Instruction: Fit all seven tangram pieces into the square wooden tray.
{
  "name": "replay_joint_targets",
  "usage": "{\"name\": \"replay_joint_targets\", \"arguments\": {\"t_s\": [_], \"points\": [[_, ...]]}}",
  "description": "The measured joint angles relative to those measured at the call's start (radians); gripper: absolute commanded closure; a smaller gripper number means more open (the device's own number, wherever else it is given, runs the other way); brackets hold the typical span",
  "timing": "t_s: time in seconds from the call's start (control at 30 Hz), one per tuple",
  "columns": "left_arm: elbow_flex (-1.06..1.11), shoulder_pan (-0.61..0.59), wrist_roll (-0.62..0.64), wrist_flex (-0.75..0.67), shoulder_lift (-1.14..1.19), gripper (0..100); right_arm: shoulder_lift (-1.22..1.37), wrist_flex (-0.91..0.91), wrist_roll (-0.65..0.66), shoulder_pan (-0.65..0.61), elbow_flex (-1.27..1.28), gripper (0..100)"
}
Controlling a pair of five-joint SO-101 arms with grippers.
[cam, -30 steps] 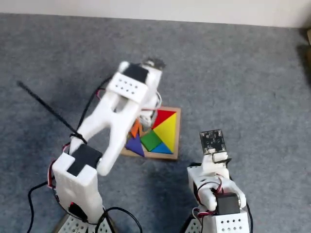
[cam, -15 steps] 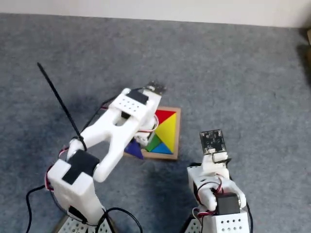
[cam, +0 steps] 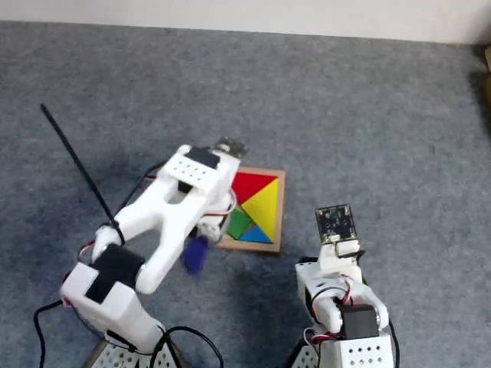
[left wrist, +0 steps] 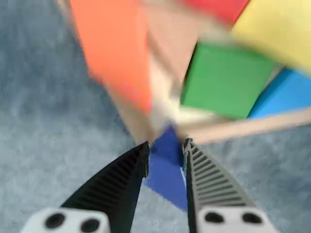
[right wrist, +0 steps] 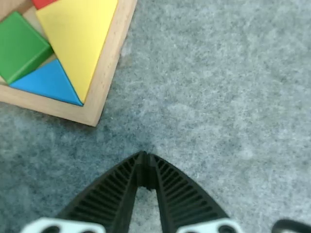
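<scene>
the left gripper (left wrist: pixel 165 146) pinches a dark blue piece (left wrist: pixel 165 180) between narrow jaws — over the carpet (right wrist: pixel 218 73), just outside the tray (cam: pixel 281 201) near one corner. in the tray lie a red triangle (cam: pixel 253 186), a yellow triangle (cam: pixel 265 207), a green square (cam: pixel 238 223) and a light blue triangle (cam: pixel 257 235). an orange piece (left wrist: pixel 116 53) is blurred at the tray's edge — whether it sits flat i cannot tell. the right gripper (right wrist: pixel 146 162) is closed on nothing, tips touching, over carpet beside the tray.
</scene>
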Motion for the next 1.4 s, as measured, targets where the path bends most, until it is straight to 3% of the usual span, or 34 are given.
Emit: {"name": "replay_joint_targets", "arguments": {"t_s": [0.23,0.4,0.73,1.17,1.4], "points": [[0.035,-0.008,-0.052,0.025,-0.236,87,0.0,0.0,0.0,0.0,0.0,99.3],[0.035,-0.031,-0.063,-0.009,-0.318,78,0.0,0.0,0.0,0.0,0.0,99.3],[0.037,-0.11,-0.023,-0.236,-0.13,77,0.0,0.0,0.0,0.0,0.0,99.3],[-0.057,-0.132,0.026,-0.256,-0.015,77,0.0,0.0,0.0,0.0,0.0,99.3],[-0.057,-0.046,0.058,-0.256,-0.009,77,0.0,0.0,0.0,0.0,0.0,99.3]]}}
